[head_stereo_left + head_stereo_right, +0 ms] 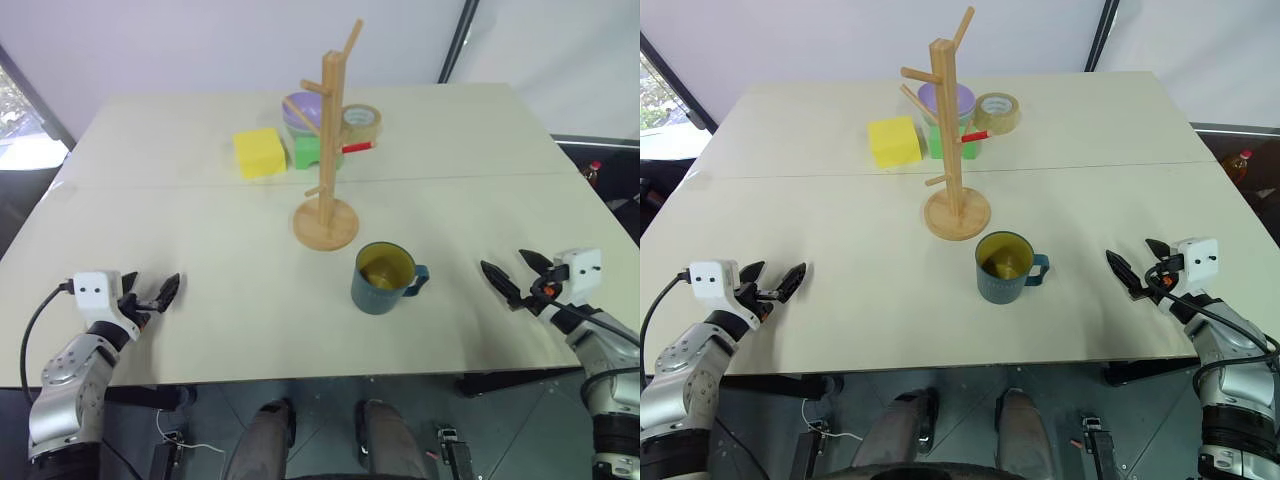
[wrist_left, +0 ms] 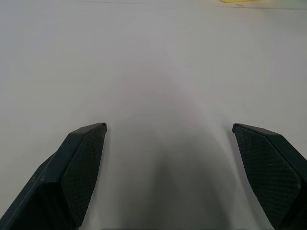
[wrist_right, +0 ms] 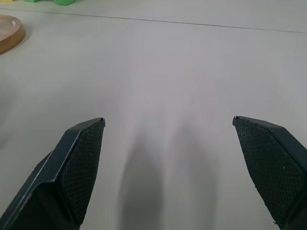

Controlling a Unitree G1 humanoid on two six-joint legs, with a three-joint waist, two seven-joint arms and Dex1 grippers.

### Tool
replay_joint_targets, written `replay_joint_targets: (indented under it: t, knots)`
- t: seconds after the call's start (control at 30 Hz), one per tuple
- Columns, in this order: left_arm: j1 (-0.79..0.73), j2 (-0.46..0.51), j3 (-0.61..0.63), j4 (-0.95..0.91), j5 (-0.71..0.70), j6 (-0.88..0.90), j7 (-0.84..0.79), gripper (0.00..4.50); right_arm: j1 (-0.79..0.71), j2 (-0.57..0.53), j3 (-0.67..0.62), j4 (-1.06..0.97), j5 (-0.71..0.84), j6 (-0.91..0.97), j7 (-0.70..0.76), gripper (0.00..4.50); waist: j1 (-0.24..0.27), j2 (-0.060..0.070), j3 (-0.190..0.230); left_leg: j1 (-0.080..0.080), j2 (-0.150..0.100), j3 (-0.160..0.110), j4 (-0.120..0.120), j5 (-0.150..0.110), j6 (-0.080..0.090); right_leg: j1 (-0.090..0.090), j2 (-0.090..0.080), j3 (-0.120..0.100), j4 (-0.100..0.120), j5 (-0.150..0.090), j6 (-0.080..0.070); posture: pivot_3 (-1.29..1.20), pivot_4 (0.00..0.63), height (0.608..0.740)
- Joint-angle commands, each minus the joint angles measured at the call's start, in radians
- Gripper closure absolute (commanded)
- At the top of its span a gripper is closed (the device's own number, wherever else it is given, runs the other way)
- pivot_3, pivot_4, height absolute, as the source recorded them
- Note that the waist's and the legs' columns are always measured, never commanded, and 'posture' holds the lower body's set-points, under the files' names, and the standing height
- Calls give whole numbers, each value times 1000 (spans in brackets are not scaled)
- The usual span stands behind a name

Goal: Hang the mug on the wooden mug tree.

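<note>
2 empty claws flank the mug (image 1: 383,278), right claw (image 1: 512,278) nearer.

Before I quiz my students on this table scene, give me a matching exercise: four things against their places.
Things:
1. mug
2. wooden mug tree
3. yellow block
4. tape roll

Places:
A. far side, on the tree's left
B. far side, on the tree's right
C. table's middle, upright
D. nearest the robot, handle toward its right

Pairs: 1-D, 2-C, 3-A, 4-B

Purple bowl (image 1: 300,112) partly hidden behind the wooden mug tree (image 1: 327,150)
</note>
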Motion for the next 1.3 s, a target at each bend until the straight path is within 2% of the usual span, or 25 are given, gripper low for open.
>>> replay_joint_targets:
  t: [0.03,0.2,0.33,0.6,0.8,1.03,1.1,1.3]
  knots:
    - [-4,7,29,-37,-28,-6,-12,0,3,-12,-34,-26,16,-25,4,72,0,0,0,0,0,0,0,0,0,0,0,0,0,0,0,0,150,740]
    - [-14,8,19,-37,-43,4,-19,0,16,-8,-35,-51,20,-23,0,72,0,0,0,0,0,0,0,0,0,0,0,0,0,0,0,0,150,740]
    - [-13,20,-35,-76,-28,-31,-87,0,54,1,-43,-113,37,-14,-3,72,0,0,0,0,0,0,0,0,0,0,0,0,0,0,0,0,150,740]
    - [-16,83,-239,-259,-70,0,-361,0,269,83,9,-469,85,33,-35,72,2,0,0,-2,1,0,-1,-2,-2,-1,0,0,-2,-1,1,0,150,740]
    - [-57,122,-343,-312,-68,15,-470,0,381,164,110,-633,71,49,-75,72,-2,1,-1,-4,4,1,-1,-3,-2,-3,0,1,-3,-1,1,0,150,740]
    - [-77,142,-411,-393,-106,56,-539,0,376,212,202,-628,10,20,-113,72,0,3,-1,-12,7,0,-1,-3,-2,-7,0,0,-11,1,-2,0,150,740]
    - [-77,152,-419,-414,-111,64,-552,0,356,220,214,-614,-6,16,-130,72,1,3,-1,-17,6,1,-1,-2,-1,-13,1,-1,-11,4,-7,0,150,740]
    - [-76,160,-431,-446,-115,74,-554,0,319,234,232,-593,-29,20,-155,72,3,3,-1,-16,6,5,0,-1,1,-16,4,-1,-4,4,-6,0,150,740]
